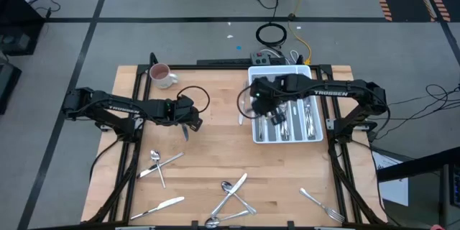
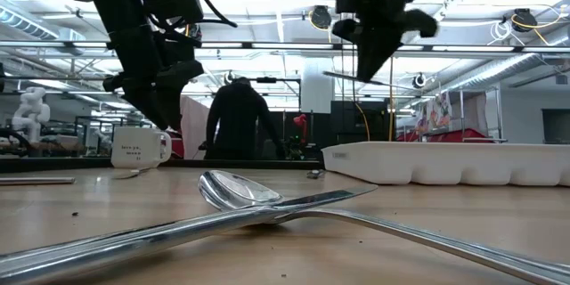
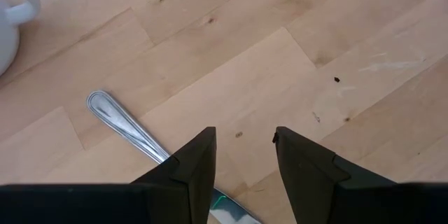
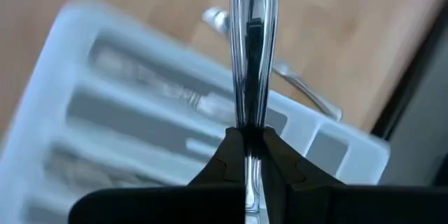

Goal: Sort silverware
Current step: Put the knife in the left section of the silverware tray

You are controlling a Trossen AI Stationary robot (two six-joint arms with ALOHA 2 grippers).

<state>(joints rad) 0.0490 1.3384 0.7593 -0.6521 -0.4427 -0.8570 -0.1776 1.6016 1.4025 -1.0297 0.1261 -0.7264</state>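
**A:** Where are your claws sitting right now?

**B:** I'm holding the right claw (image 1: pixel 277 117) above the white tray (image 1: pixel 314 134) at the desk's (image 1: pixel 215 151) right side, near the tray's left wall. Its fingers are pinched fully together on a piece of silverware (image 4: pixel 250 56); I'm seeing only the rounded handle end sticking out past the fingertips, so I can't say whether it's a fork, spoon or knife.

**A:** And the left?

**B:** The left claw (image 1: pixel 188 120) is hovering over the left-centre of the desk with its fingers (image 3: pixel 196 164) parted and nothing between them. A knife (image 1: pixel 185 131) is lying on the wood just beneath it, partly under one finger in the wrist view.

**A:** What's crowding you?

**B:** The mug (image 1: pixel 162 76) is standing near the far-left corner, well apart from the left claw. The tray is reaching close to the desk's right edge and already has several pieces lying in its slots.

**A:** How's the open room?

**B:** The middle strip between the two claws is bare wood. The loose pieces are gathering along the near side: a spoon crossed with another piece (image 1: pixel 158 164) at left, a table knife (image 1: pixel 159 207) close to the near-left edge, a crossed cluster (image 1: pixel 231 198) touching the near edge at centre, and a fork (image 1: pixel 321 205) toward the near-right corner.

**A:** Anyone behind?

**B:** A person (image 2: pixel 239 120) in dark clothing is standing beyond the far edge.
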